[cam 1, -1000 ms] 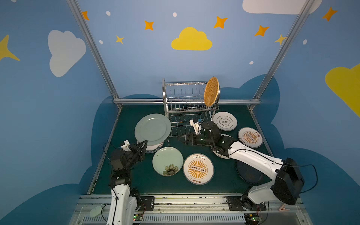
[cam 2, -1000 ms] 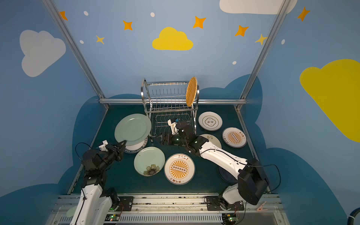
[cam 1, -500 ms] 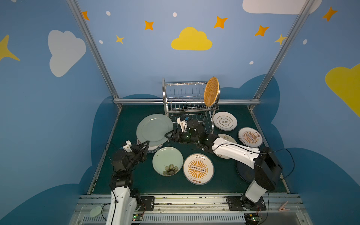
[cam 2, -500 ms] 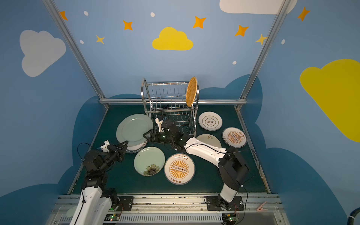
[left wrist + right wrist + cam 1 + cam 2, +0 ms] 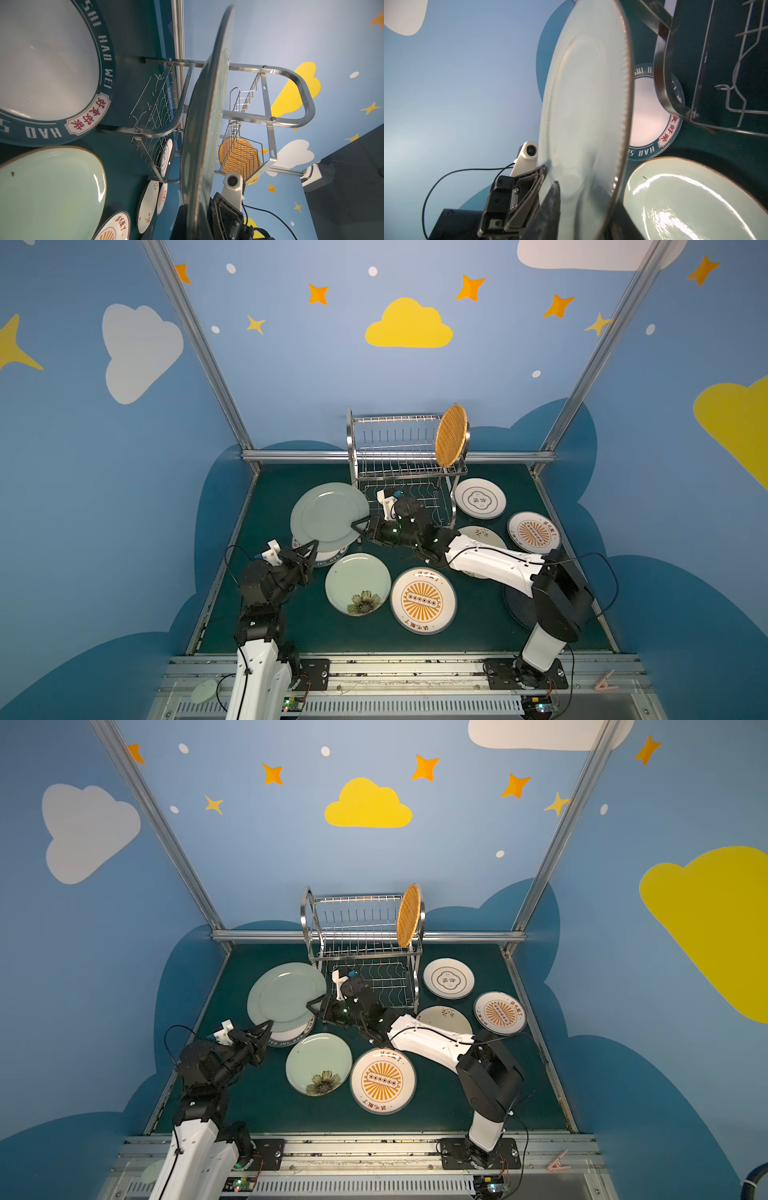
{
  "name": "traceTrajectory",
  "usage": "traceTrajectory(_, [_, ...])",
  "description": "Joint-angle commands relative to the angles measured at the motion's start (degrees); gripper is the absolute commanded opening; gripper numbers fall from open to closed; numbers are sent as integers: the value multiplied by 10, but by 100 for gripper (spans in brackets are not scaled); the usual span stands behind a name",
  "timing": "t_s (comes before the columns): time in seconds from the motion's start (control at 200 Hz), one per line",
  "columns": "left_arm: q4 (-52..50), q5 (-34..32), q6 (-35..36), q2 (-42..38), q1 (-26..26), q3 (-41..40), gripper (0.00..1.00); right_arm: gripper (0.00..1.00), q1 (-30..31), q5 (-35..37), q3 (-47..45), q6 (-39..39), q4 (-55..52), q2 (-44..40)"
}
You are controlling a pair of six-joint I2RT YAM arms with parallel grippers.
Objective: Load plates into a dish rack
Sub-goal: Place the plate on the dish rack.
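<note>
A pale green plate point(image 5: 328, 514) point(image 5: 284, 992) is held nearly flat, raised at the left of the dish rack point(image 5: 399, 456) point(image 5: 357, 936). My left gripper point(image 5: 312, 545) point(image 5: 195, 224) is shut on its lower rim. At the rim nearest the rack, my right gripper point(image 5: 360, 527) point(image 5: 585, 212) straddles the plate with narrowed jaws. A thin gap shows between the near finger point(image 5: 550, 207) and the plate's face point(image 5: 583, 104). A woven orange plate point(image 5: 450, 435) point(image 5: 239, 158) stands upright in the rack's upper tier, at its right end.
A green-lettered plate point(image 5: 328, 562) lies under the held one. A flower plate point(image 5: 357, 583), two sunburst plates point(image 5: 423, 600) point(image 5: 533, 532), a sprigged plate point(image 5: 484, 533), an emblem plate point(image 5: 480, 497) and a dark navy plate point(image 5: 515, 605) lie flat. A pale oval lump point(image 5: 203, 691) sits on the front rail.
My right arm swung left from the middle of the table to the pale green plate's rim, and its jaws narrowed round it. The left gripper kept hold and the plate hardly moved.
</note>
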Motion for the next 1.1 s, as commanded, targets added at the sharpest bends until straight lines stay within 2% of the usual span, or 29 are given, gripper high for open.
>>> traceTrajectory(0.0, [78, 3, 2, -17, -2, 15, 4, 27, 8, 24, 18, 12, 24, 13])
traceTrajectory(0.085, [75, 3, 1, -18, -3, 13, 4, 21, 11, 36, 14, 20, 28, 16])
traceTrajectory(0.25, [62, -1, 8, -24, -4, 11, 4, 0, 17, 55, 0, 33, 50, 14])
traceTrajectory(0.436, [23, -2, 35, -29, -4, 19, 4, 0, 21, 70, -12, 48, 56, 7])
traceTrajectory(0.481, [9, -3, 43, -31, -5, 24, 13, 0, 20, 71, -16, 56, 56, 5])
traceTrajectory(0.546, [-7, -1, 55, -33, -5, 30, 42, 0, 19, 71, -20, 62, 55, 4])
traceTrajectory(0.641, [-37, -3, 68, -36, -6, 37, 80, 0, 18, 77, -31, 69, 54, -4])
traceTrajectory(0.721, [-79, -11, 85, -39, -5, 46, 99, 0, 16, 86, -46, 72, 53, -17])
traceTrajectory(0.871, [-191, -47, 134, -41, -6, 75, 100, 0, 13, 105, -79, 68, 35, -55])
traceTrajectory(1.097, [-362, -102, 247, -28, -5, 139, 100, 0, 1, 119, -150, 72, 16, -133])
